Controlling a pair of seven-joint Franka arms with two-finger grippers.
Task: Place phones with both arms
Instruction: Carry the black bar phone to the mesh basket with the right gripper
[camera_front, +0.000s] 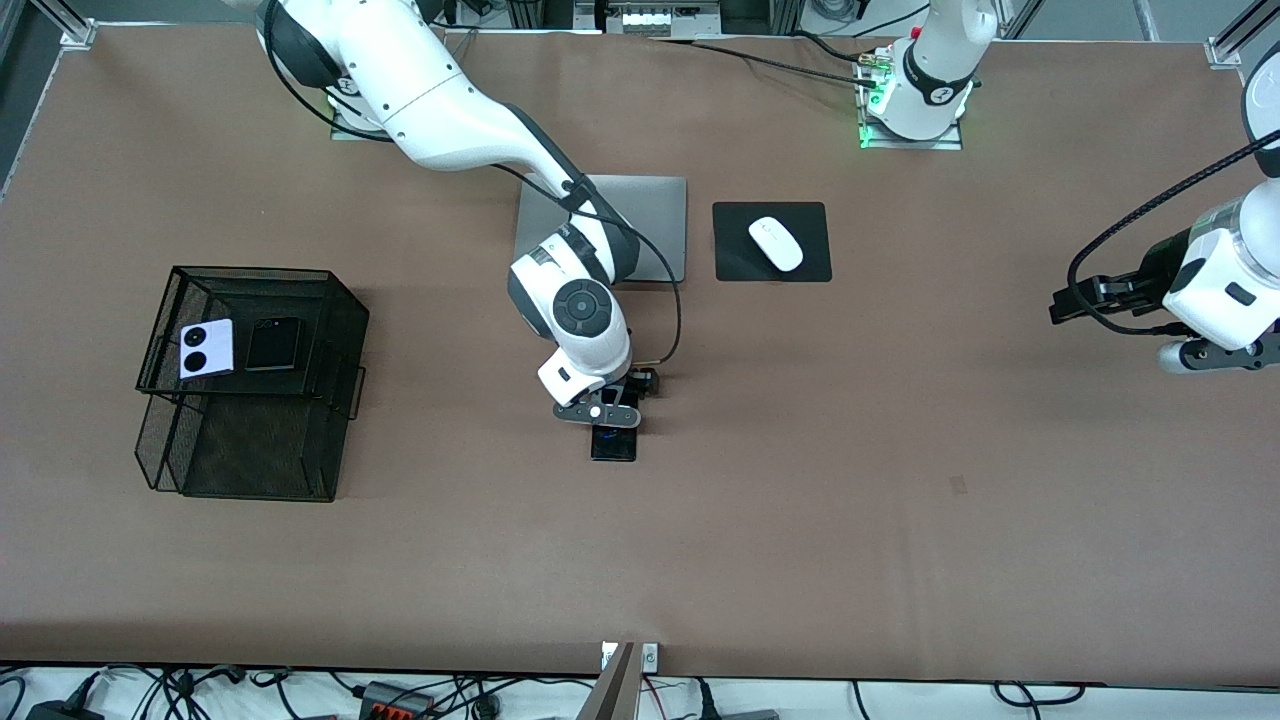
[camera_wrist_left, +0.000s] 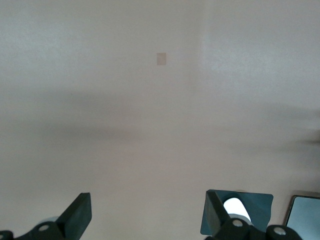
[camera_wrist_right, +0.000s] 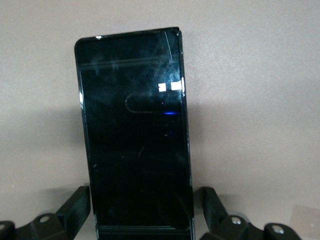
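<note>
Claws first: right claw (camera_front: 612, 425) stood low over the long black phone (camera_front: 613, 443), its fingers (camera_wrist_right: 75, 202) spread to either side of the slab's narrow end, apparently not pressing it. Left claw (camera_front: 1062, 303) hung over bare worktop (camera_front: 900, 520) toward the left arm's end, well apart from the laptop, fingers (camera_wrist_left: 77, 215) apart and holding nothing; that arm waited.

Long black phone: lay flat, screen up, nearer to the front camera than the silver laptop (camera_front: 650, 215).

Lavender phone (camera_front: 207, 349) and black flip phone (camera_front: 273, 344): side by side on the upper tier of the black wire rack (camera_front: 250, 390), which was well apart from the laptop toward the right arm's end.

Step in hand, by judgement: grasping the third phone, two being already placed. Next move would call for closing squarely on the slab's edges, lifting level, and carrying it to the rack.

White mouse (camera_front: 776, 243) on black pad (camera_front: 771, 241): just beside the laptop.

Worktop: brown covering, cables along its edges.
</note>
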